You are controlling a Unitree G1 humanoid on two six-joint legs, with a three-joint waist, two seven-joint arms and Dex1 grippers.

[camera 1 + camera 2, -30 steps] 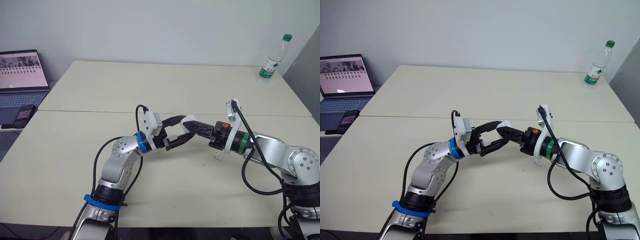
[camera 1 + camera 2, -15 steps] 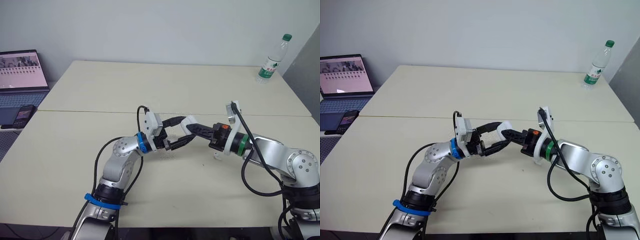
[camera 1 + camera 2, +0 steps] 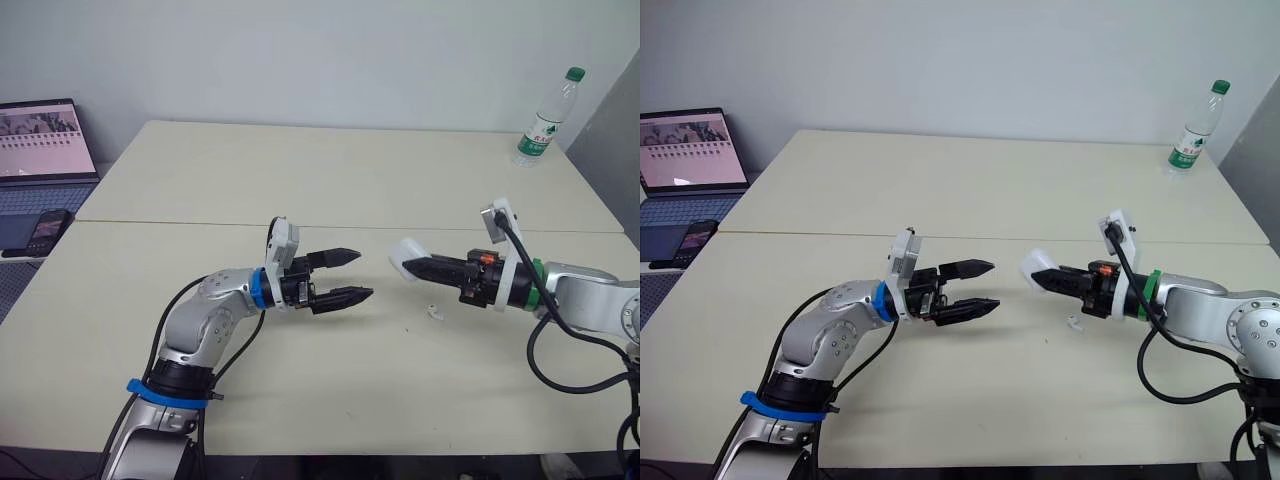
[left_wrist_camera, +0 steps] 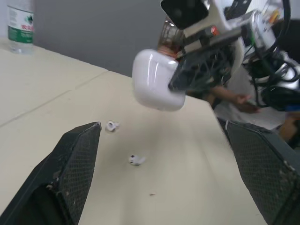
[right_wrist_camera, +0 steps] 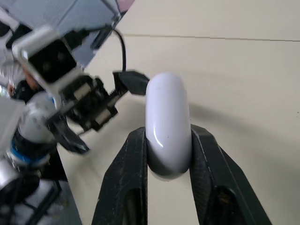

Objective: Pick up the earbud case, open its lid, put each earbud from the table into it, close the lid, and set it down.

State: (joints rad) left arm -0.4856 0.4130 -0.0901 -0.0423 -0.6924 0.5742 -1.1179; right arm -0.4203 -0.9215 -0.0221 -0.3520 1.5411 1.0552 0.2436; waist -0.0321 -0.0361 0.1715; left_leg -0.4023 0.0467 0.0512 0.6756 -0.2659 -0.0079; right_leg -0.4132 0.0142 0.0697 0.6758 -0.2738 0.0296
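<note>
My right gripper (image 3: pixel 420 266) is shut on the white earbud case (image 3: pixel 405 254) and holds it in the air above the table, its rounded end sticking out past the fingers (image 5: pixel 136 154). The case (image 5: pixel 168 117) looks closed. To its left my left gripper (image 3: pixel 360 275) stands open with nothing in it, a short gap away from the case (image 4: pixel 157 79). Two small white earbuds (image 4: pixel 111 125) (image 4: pixel 136 160) lie on the table below the case. One earbud (image 3: pixel 432 312) lies just under my right wrist.
A water bottle (image 3: pixel 545 118) stands at the far right corner of the beige table (image 3: pixel 330 180). Off the table's left side are a laptop (image 3: pixel 45 145) and a phone (image 3: pixel 48 228).
Both grippers met at the case before. My left gripper has let go and drawn back left, open. My right gripper has pulled back right with the case.
</note>
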